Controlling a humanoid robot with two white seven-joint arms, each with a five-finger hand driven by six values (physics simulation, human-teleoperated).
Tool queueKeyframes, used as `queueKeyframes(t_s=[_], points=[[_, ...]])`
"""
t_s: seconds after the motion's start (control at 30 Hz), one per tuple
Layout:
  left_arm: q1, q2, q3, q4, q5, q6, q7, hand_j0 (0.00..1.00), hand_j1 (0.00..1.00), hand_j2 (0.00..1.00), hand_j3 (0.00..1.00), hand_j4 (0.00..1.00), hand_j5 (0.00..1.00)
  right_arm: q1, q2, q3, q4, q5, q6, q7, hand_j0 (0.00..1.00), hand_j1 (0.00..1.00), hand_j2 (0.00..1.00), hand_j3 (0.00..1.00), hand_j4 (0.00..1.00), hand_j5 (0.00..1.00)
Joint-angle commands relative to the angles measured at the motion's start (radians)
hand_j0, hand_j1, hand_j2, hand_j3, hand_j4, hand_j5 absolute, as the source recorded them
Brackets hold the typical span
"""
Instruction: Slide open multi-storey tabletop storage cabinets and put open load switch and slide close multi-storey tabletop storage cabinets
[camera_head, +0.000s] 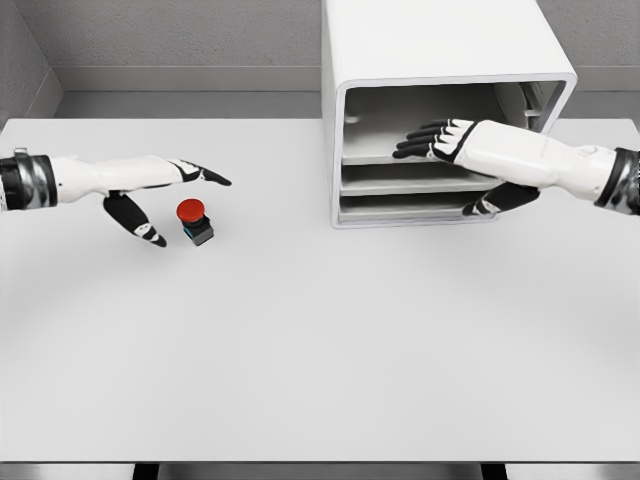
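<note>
Sitting upright on the table (320, 350), the load switch (194, 219), a red mushroom button on a dark block, lies just beyond the tip of the left hand's (150, 195) thumb and below its outstretched forefinger. That hand is spread wide, thumb angled down and fingers pointing past the switch, gripping nothing. The gap between thumb and fingers faces the switch, which reads as a hand shaped for a pinch not yet made; I judge the pick-up to be the step in hand on this side.

Across the table, well apart from the switch, stands the storage cabinet (430, 50), a white box with its front open towards the robot. The right hand (450, 140) is at that opening, its fingers flat and extended over the upper shelf level, the thumb hanging lower, near the bottom tier. It holds nothing either. Its pose suggests it is working or steadying a drawer, though whether any tray is pulled out I cannot tell.

Every tier visible beneath and beside those fingers looks bare: no switch or other item shows inside.
</note>
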Motion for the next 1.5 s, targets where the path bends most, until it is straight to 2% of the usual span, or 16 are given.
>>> queueKeyframes(t_s=[0.0,0.27,0.67,0.8,0.87,1.13,1.27,1.4,1.47], points=[[0.000,-0.022,-0.003,0.018,0.002,0.002,0.003,1.00,1.00,1.00,1.00,1.00,1.00,0.000,0.029,-0.004,0.012,-0.003,0.001,0.006,1.00,1.00,1.00,1.00,1.00,1.00],[0.000,-0.059,-0.009,0.062,-0.019,0.002,0.003,1.00,1.00,1.00,1.00,1.00,1.00,0.002,0.097,-0.016,0.168,0.001,0.001,0.018,1.00,1.00,1.00,1.00,1.00,1.00],[-0.003,-0.091,-0.003,0.108,-0.100,0.002,0.004,1.00,1.00,1.00,1.00,1.00,1.00,0.009,0.143,-0.032,0.236,0.006,0.001,0.047,1.00,1.00,1.00,1.00,1.00,1.00],[-0.003,-0.091,-0.005,0.107,-0.101,0.002,0.003,0.81,0.81,0.81,0.81,0.81,0.81,0.009,0.172,-0.038,0.262,0.010,0.001,0.055,1.00,1.00,1.00,1.00,1.00,1.00],[-0.003,-0.088,-0.008,0.107,-0.101,0.002,0.003,0.79,0.79,0.79,0.79,0.79,0.79,0.009,0.192,-0.038,0.292,0.012,0.001,0.062,1.00,1.00,1.00,1.00,1.00,1.00],[0.000,-0.088,-0.009,0.107,-0.102,0.002,0.003,0.80,0.80,0.80,0.80,0.80,0.80,0.023,0.184,-0.039,0.300,0.012,0.001,0.062,1.00,1.00,1.00,1.00,1.00,1.00],[0.003,-0.086,-0.009,0.104,-0.107,0.002,0.003,0.80,0.80,0.80,0.80,0.80,0.80,0.040,0.178,-0.039,0.283,0.010,0.001,0.062,1.00,1.00,1.00,1.00,1.00,1.00],[0.008,-0.086,-0.009,0.105,-0.108,0.002,0.004,0.79,0.79,0.79,0.79,0.79,0.79,0.048,0.143,-0.038,0.233,0.010,0.001,0.061,1.00,1.00,1.00,1.00,1.00,1.00],[0.008,-0.085,-0.009,0.105,-0.108,0.002,0.003,0.75,0.75,0.75,0.75,0.75,0.75,0.048,0.137,-0.036,0.231,0.009,0.001,0.061,1.00,1.00,1.00,1.00,1.00,1.00]])
